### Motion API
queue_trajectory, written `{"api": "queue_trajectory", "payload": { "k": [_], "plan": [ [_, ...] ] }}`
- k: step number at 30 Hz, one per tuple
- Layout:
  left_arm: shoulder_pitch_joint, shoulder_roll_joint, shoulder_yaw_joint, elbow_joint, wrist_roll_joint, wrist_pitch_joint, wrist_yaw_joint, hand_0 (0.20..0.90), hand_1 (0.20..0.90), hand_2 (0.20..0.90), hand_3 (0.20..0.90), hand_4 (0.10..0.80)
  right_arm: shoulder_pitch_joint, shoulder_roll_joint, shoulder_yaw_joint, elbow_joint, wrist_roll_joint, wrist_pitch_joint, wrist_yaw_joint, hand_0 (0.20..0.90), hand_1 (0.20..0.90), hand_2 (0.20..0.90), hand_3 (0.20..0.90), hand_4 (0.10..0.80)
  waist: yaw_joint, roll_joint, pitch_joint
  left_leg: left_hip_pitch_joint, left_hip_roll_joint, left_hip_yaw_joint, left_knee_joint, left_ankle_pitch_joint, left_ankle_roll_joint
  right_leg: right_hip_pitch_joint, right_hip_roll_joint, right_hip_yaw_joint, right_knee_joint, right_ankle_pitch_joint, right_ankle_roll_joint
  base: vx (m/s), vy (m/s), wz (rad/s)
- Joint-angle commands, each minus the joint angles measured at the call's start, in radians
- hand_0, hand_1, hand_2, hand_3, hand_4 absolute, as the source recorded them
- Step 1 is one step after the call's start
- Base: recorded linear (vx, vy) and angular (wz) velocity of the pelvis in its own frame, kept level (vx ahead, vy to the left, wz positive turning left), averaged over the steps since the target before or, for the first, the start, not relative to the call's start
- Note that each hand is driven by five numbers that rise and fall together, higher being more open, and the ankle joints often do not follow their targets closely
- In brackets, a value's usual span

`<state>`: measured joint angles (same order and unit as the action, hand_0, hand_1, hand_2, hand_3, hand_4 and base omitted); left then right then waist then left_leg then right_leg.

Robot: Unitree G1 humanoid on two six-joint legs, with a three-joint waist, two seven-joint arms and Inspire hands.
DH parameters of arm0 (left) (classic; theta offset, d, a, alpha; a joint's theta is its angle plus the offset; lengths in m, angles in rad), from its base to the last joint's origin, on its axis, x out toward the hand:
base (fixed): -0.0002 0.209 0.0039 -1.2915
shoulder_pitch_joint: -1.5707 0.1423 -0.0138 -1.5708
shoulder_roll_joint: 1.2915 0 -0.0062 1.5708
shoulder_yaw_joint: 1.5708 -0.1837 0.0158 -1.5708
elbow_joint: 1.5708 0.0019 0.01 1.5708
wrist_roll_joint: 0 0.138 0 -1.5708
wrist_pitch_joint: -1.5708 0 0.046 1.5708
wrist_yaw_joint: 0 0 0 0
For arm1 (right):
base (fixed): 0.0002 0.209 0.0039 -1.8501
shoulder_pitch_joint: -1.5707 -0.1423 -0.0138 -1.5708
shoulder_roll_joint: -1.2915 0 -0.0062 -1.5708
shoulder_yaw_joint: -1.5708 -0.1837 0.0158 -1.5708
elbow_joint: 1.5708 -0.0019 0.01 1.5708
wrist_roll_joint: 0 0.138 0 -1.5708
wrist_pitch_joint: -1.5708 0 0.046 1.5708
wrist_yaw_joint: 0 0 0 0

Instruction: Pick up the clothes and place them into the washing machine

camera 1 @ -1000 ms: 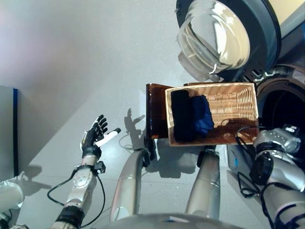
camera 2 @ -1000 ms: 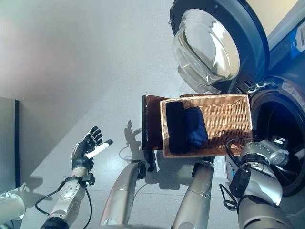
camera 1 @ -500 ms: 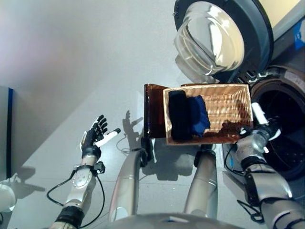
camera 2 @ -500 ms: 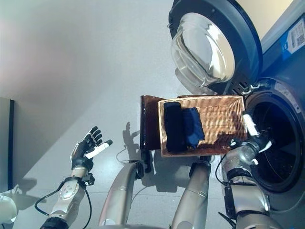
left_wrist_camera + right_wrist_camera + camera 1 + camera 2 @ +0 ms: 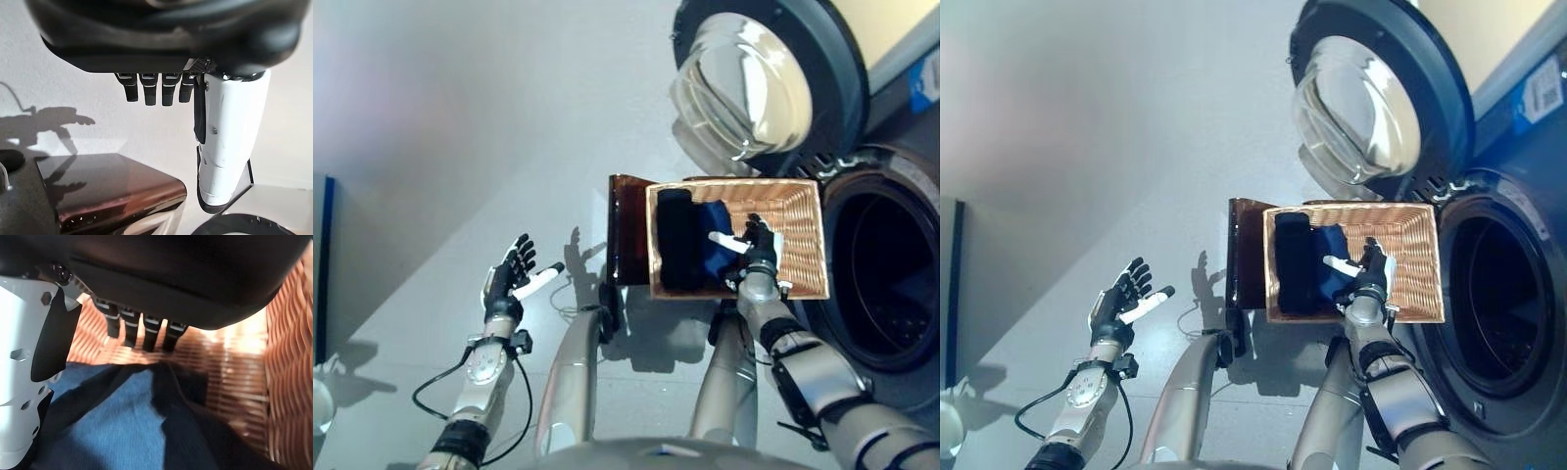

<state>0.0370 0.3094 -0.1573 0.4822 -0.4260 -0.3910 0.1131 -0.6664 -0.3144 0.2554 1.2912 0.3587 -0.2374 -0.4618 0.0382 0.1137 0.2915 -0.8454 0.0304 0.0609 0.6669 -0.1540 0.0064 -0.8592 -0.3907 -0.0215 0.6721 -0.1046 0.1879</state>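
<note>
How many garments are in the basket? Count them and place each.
2: a black garment at the wicker basket's left end, a blue garment beside it under the right hand. More may lie beneath.

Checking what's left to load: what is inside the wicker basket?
The wicker basket holds a black garment beside a blue garment; the open right hand hovers over them. Anything beneath the clothes is hidden.
</note>
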Motion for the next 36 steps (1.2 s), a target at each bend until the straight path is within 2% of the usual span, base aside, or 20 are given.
{"api": "queue_trajectory", "payload": {
  "k": [1,5,12,22,23,24,25,26,27,28,29,30,31,32,33,34,36],
  "plan": [
    [0.003,0.046,0.087,-0.047,0.026,-0.060,0.026,0.900,0.900,0.900,0.900,0.800,-0.088,-0.042,0.061,-0.014,-0.094,-0.015,-0.034,0.900,0.900,0.900,0.900,0.800,0.015,-0.007,-0.011,0.075,0.003,-0.010,-0.041,-0.034,-0.041,0.019,0.000,0.012,-0.067,0.127,-0.039,0.018,0.020,0.12],
    [-0.001,0.050,0.089,-0.048,0.034,-0.059,0.040,0.900,0.900,0.900,0.900,0.800,-0.142,-0.038,0.096,0.043,-0.178,0.029,-0.069,0.900,0.900,0.900,0.900,0.800,0.029,-0.001,-0.005,0.066,-0.006,-0.009,-0.043,-0.032,-0.036,0.012,-0.003,0.015,-0.066,0.132,-0.038,0.006,0.010,0.03],
    [-0.007,0.053,0.090,-0.062,0.045,-0.060,0.053,0.900,0.900,0.900,0.900,0.800,-0.172,-0.044,0.126,0.076,-0.276,0.071,-0.108,0.900,0.900,0.900,0.900,0.800,0.032,0.000,-0.005,0.059,-0.004,-0.013,-0.040,-0.032,-0.035,0.009,-0.004,0.012,-0.060,0.126,-0.040,0.000,0.000,0.00],
    [-0.014,0.046,0.087,-0.061,0.056,-0.048,0.052,0.900,0.900,0.900,0.900,0.800,-0.204,0.041,0.264,0.136,-0.509,0.173,-0.115,0.900,0.900,0.900,0.900,0.800,0.046,0.002,-0.008,0.050,-0.008,-0.013,-0.036,-0.032,-0.033,0.000,-0.004,0.017,-0.055,0.128,-0.041,0.010,-0.001,0.00],
    [-0.012,0.047,0.087,-0.061,0.062,-0.040,0.049,0.900,0.900,0.900,0.900,0.800,-0.212,0.059,0.288,0.177,-0.556,0.208,-0.104,0.900,0.900,0.900,0.900,0.800,0.058,0.009,-0.012,0.057,-0.007,-0.019,-0.018,-0.072,-0.038,0.002,-0.002,0.021,-0.027,0.089,-0.032,0.000,0.000,0.00],
    [-0.013,0.047,0.088,-0.062,0.062,-0.040,0.050,0.900,0.900,0.900,0.900,0.800,-0.214,0.059,0.288,0.177,-0.556,0.207,-0.105,0.900,0.900,0.900,0.900,0.800,0.054,0.007,-0.009,0.046,-0.010,-0.013,-0.033,-0.033,-0.032,-0.004,-0.005,0.016,-0.050,0.126,-0.041,0.100,-0.017,0.00],
    [-0.010,0.048,0.087,-0.063,0.065,-0.036,0.047,0.900,0.900,0.900,0.900,0.800,-0.215,0.066,0.293,0.191,-0.569,0.220,-0.100,0.900,0.900,0.900,0.900,0.800,0.061,0.011,-0.013,0.054,-0.008,-0.021,-0.017,-0.072,-0.038,0.001,-0.003,0.020,-0.026,0.088,-0.032,-0.096,0.008,0.03],
    [-0.010,0.047,0.085,-0.068,0.064,-0.031,0.043,0.900,0.900,0.900,0.900,0.800,-0.216,0.070,0.299,0.204,-0.587,0.235,-0.095,0.900,0.900,0.900,0.900,0.800,0.062,0.013,-0.012,0.044,-0.013,-0.016,-0.033,-0.032,-0.031,-0.006,-0.008,0.015,-0.046,0.125,-0.041,0.003,-0.004,0.04],
    [-0.008,0.047,0.085,-0.072,0.068,-0.027,0.041,0.900,0.900,0.900,0.900,0.800,-0.212,0.072,0.301,0.216,-0.602,0.247,-0.088,0.900,0.900,0.900,0.900,0.800,0.067,0.016,-0.012,0.041,-0.014,-0.017,-0.029,-0.032,-0.031,-0.008,-0.009,0.015,-0.043,0.124,-0.041,0.002,-0.002,0.08],
    [-0.006,0.047,0.083,-0.073,0.070,-0.024,0.036,0.900,0.900,0.900,0.900,0.800,-0.206,0.076,0.298,0.226,-0.609,0.254,-0.081,0.900,0.900,0.900,0.900,0.800,0.072,0.021,-0.016,0.050,-0.011,-0.022,-0.013,-0.071,-0.036,-0.003,-0.007,0.019,-0.017,0.086,-0.032,0.101,-0.017,0.05],
    [-0.004,0.046,0.080,-0.081,0.073,-0.020,0.033,0.900,0.900,0.900,0.900,0.800,-0.200,0.077,0.295,0.235,-0.616,0.264,-0.076,0.900,0.900,0.900,0.900,0.800,0.076,0.023,-0.017,0.048,-0.012,-0.023,-0.012,-0.071,-0.035,-0.003,-0.008,0.019,-0.016,0.086,-0.032,0.005,-0.007,0.07],
    [-0.004,0.045,0.081,-0.085,0.075,-0.017,0.030,0.900,0.900,0.900,0.900,0.800,-0.194,0.075,0.292,0.238,-0.624,0.268,-0.073,0.900,0.900,0.900,0.900,0.800,0.075,0.023,-0.016,0.039,-0.016,-0.017,-0.029,-0.031,-0.029,-0.008,-0.011,0.014,-0.039,0.123,-0.041,0.005,-0.011,0.08],
    [-0.001,0.045,0.079,-0.093,0.078,-0.014,0.028,0.900,0.900,0.900,0.900,0.800,-0.184,0.072,0.286,0.241,-0.626,0.272,-0.072,0.900,0.900,0.900,0.900,0.800,0.080,0.026,-0.020,0.050,-0.013,-0.023,-0.012,-0.071,-0.034,-0.003,-0.008,0.019,-0.013,0.084,-0.031,-0.089,0.003,0.09],
    [-0.001,0.044,0.080,-0.097,0.080,-0.012,0.026,0.900,0.900,0.900,0.900,0.800,-0.179,0.068,0.278,0.239,-0.623,0.274,-0.069,0.900,0.900,0.900,0.900,0.800,0.079,0.026,-0.019,0.039,-0.018,-0.019,-0.027,-0.032,-0.027,-0.009,-0.012,0.014,-0.034,0.122,-0.041,0.007,-0.005,0.08],
    [0.000,0.044,0.080,-0.099,0.084,-0.010,0.024,0.900,0.900,0.900,0.900,0.800,-0.169,0.063,0.269,0.239,-0.622,0.275,-0.066,0.425,0.425,0.425,0.425,0.461,0.080,0.028,-0.020,0.039,-0.018,-0.020,-0.027,-0.031,-0.027,-0.010,-0.013,0.014,-0.034,0.123,-0.039,-0.090,0.012,0.05],
    [-0.001,0.042,0.079,-0.094,0.087,-0.008,0.023,0.900,0.900,0.900,0.900,0.800,-0.164,0.059,0.266,0.239,-0.628,0.278,-0.064,0.200,0.200,0.200,0.200,0.300,0.080,0.028,-0.021,0.039,-0.018,-0.020,-0.026,-0.032,-0.026,-0.010,-0.013,0.016,-0.033,0.123,-0.039,0.005,0.000,0.03],
    [-0.002,0.041,0.078,-0.091,0.088,-0.006,0.021,0.900,0.900,0.900,0.900,0.800,-0.156,0.054,0.262,0.237,-0.631,0.279,-0.058,0.200,0.200,0.200,0.200,0.300,0.081,0.028,-0.022,0.039,-0.018,-0.019,-0.024,-0.033,-0.025,-0.013,-0.014,0.018,-0.031,0.122,-0.038,0.000,0.000,0.00]
  ]
}}
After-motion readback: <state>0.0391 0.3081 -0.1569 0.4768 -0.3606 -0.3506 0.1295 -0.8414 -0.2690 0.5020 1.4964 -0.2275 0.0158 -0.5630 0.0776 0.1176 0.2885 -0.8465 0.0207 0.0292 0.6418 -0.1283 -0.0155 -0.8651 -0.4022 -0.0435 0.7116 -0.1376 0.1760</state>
